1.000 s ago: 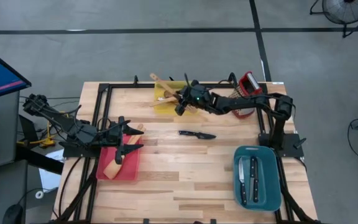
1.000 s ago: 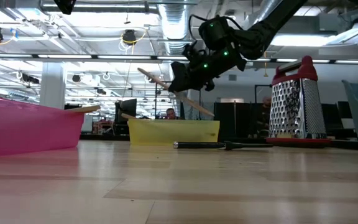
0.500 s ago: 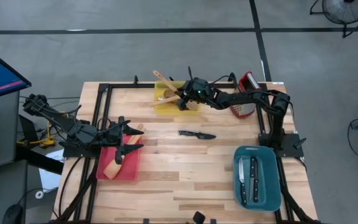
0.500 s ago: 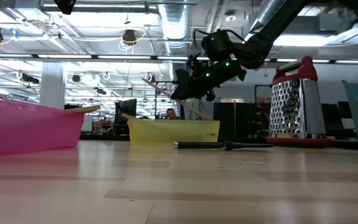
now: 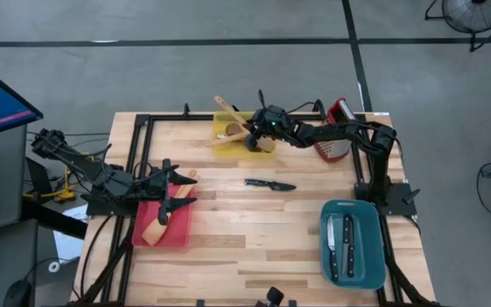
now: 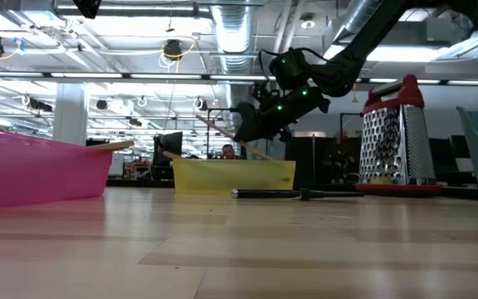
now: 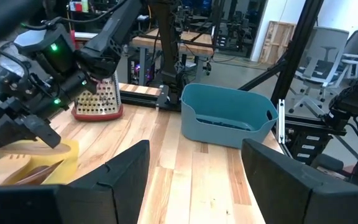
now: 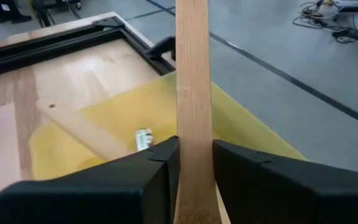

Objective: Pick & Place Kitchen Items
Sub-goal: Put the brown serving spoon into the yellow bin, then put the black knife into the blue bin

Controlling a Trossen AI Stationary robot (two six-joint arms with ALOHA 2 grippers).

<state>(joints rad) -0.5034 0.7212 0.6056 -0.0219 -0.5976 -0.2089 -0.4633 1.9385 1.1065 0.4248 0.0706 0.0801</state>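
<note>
Right gripper (image 5: 254,136) grips the pale spatula (image 8: 192,74) over the yellow bin (image 5: 225,145); I'd lower it before letting go, left gripper (image 5: 180,189) open over the red bin (image 5: 177,232)

Can't see the spatula (image 8: 193,93) blade, hidden behind the right gripper (image 8: 194,165) fingers. Handle tip cut off at the frame edge too.

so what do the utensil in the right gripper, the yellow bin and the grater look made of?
Spatula, clamped in the right gripper: pale unfinished wood, straight grain showing.
Yellow bin: looks like moulded plastic, smooth and slightly translucent.
Grater: shiny perforated sheet metal; its red top is probably plastic.
</note>
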